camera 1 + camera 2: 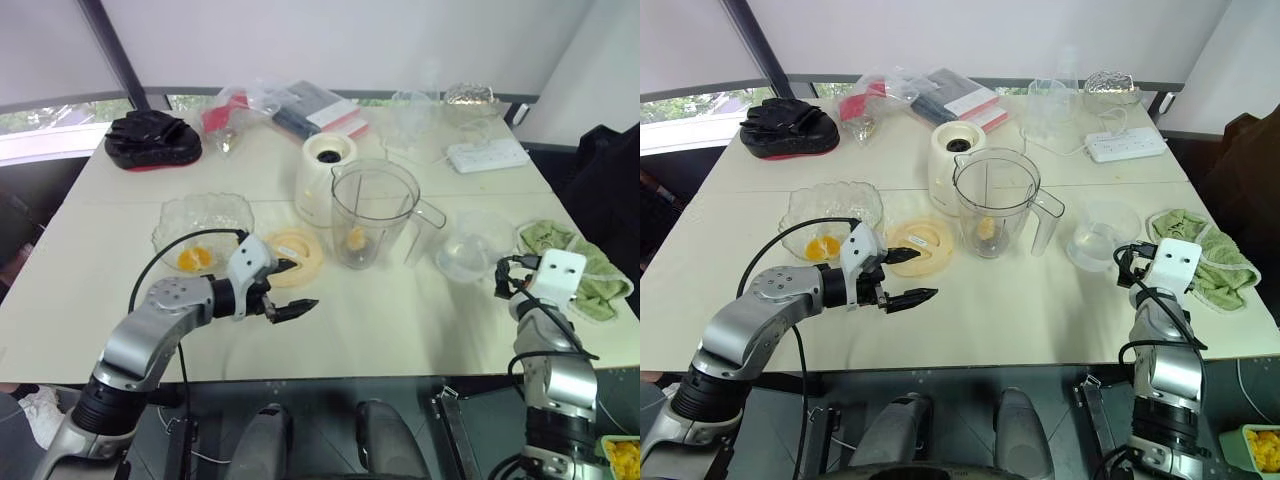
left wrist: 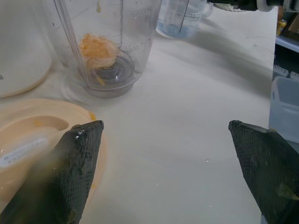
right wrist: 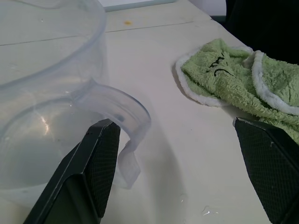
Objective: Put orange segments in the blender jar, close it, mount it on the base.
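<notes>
Head views: R gripper was mostly hidden behind its white wrist cam, fingers hard to make out there. R wrist view showed them spread wide, nothing between them, w/ one finger low against the clear tub; contact or not, couldn't tell. The tub was cut off at the frame edge and looked empty, though that was hard to judge. Clear items at the table's far edge were too faint to ID.

L gripper hung low over the table just in front of the blender jar, fingers wide apart and holding nothing. One finger sat over the rim of the cream lid; touching or not unclear. The lid lay flat, just beside the jar on the robot's left.

The jar stood upright on the table w/o lid, not on the base, which stood close behind it. Inside, one orange segment sat at the btm by the blade hub, blurred through the wall. Jar top was cut off in L wrist view.

Glass bowl, left of the lid, held more orange pieces. Green cloth lay near the R gripper.
</notes>
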Tool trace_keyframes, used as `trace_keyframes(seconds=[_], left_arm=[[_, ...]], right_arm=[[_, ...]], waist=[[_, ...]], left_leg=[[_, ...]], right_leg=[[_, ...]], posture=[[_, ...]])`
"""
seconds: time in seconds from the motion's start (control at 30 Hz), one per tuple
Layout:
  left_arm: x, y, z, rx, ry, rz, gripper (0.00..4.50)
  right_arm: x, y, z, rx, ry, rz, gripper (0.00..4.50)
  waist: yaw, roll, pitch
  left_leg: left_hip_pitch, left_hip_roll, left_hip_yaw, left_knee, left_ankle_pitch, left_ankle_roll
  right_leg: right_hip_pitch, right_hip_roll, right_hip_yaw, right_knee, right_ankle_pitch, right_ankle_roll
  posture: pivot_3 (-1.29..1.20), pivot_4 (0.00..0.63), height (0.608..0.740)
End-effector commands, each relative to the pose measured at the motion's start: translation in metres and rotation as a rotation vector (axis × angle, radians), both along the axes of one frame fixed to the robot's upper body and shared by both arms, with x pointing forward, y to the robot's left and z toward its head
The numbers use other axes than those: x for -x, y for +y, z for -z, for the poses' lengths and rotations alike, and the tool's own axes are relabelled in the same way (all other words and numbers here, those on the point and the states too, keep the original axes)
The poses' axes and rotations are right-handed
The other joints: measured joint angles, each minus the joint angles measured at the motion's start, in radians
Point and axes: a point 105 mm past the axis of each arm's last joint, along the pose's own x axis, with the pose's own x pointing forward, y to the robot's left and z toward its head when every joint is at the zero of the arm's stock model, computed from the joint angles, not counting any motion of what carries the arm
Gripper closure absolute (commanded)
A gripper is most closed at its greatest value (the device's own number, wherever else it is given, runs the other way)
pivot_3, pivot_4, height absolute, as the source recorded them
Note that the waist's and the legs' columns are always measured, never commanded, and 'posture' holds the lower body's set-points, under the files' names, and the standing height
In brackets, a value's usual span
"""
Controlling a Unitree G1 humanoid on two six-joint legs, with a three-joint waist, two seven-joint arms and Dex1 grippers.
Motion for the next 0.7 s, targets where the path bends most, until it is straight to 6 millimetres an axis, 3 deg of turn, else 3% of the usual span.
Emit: trace_keyframes(seconds=[0.03,0.1,0.13,0.17,0.37,0.7], left_arm=[[0.004,-0.003,-0.008,-0.004,-0.053,0.021,0.04],[0.004,-0.004,-0.009,-0.001,-0.046,0.025,0.04],[0.007,-0.004,-0.009,-0.003,-0.044,0.032,0.0],[0.007,-0.003,-0.008,-0.014,-0.046,0.036,0.0],[0.004,0.001,-0.009,-0.021,-0.052,0.018,0.0],[0.004,0.0,-0.009,-0.023,-0.048,0.018,0.0]], right_arm=[[-0.002,-0.003,-0.013,0.013,-0.061,0.019,0.58],[-0.005,0.0,-0.012,0.007,-0.06,0.013,0.58],[-0.005,0.003,-0.01,0.005,-0.06,0.003,1.1],[-0.007,0.006,-0.01,0.009,-0.062,-0.006,1.33],[-0.01,0.01,-0.011,-0.006,-0.082,-0.005,4.47],[-0.013,0.021,-0.006,-0.044,-0.094,-0.003,4.47]], waist=[[0.0,0.0,0.0],[0.0,0.0,0.0],[-0.001,0.0,0.0],[-0.001,0.0,0.0],[0.004,0.001,0.0],[-0.002,0.0,0.0]], left_leg=[[0.0,0.0,0.0,0.0,0.0,0.0],[0.0,0.0,0.0,0.0,0.0,0.0],[0.0,0.0,0.0,0.0,0.0,0.0],[0.0,0.0,0.0,0.0,0.0,0.0],[-0.001,0.0,0.0,0.0,0.0,0.0],[0.0,0.0,-0.001,-0.002,0.0,0.0]], right_leg=[[0.0,0.0,0.0,0.0,0.0,0.0],[0.0,0.0,0.0,0.0,0.0,0.0],[0.0,0.0,0.0,0.0,0.0,0.0],[0.0,0.0,0.0,0.0,0.0,0.0],[0.0,0.0,0.0,-0.001,0.0,0.0],[0.0,0.0,0.0,-0.001,-0.001,0.0]], posture=[[0.0,0.15,0.74],[0.0,0.15,0.74],[0.0,0.15,0.74],[0.0,0.15,0.74],[0.0,0.15,0.74],[0.0,0.15,0.74]])
